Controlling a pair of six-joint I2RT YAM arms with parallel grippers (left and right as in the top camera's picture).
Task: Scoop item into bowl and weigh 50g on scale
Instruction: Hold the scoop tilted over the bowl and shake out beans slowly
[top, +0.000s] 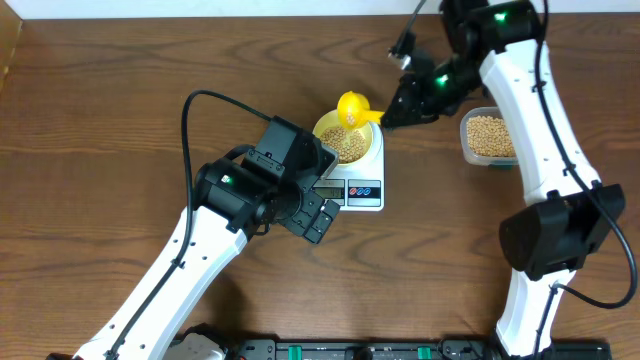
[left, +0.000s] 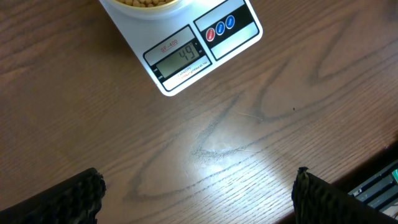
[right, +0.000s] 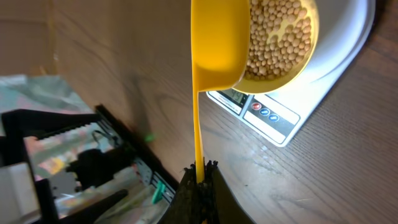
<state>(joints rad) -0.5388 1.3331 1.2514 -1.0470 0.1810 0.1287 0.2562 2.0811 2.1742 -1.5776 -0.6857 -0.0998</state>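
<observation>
- Yellow scoop (top: 352, 107), clamped in right gripper (right: 199, 169) with fingers closed, tilts over 12 o'clock rim of bowl (top: 324, 128).
- Left gripper (top: 320, 220), fingers spread wide and empty, at 7 o'clock from scale (top: 372, 172).

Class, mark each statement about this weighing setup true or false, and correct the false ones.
1. The bowl sits on the scale. True.
2. The left gripper holds the scoop. False: the right gripper pinches its handle; the left is open and empty.
3. The display reads 49. True.
4. The clear tub is empty. False: it holds beans.
5. The scoop hangs over the tub. False: it is over the bowl.
</observation>
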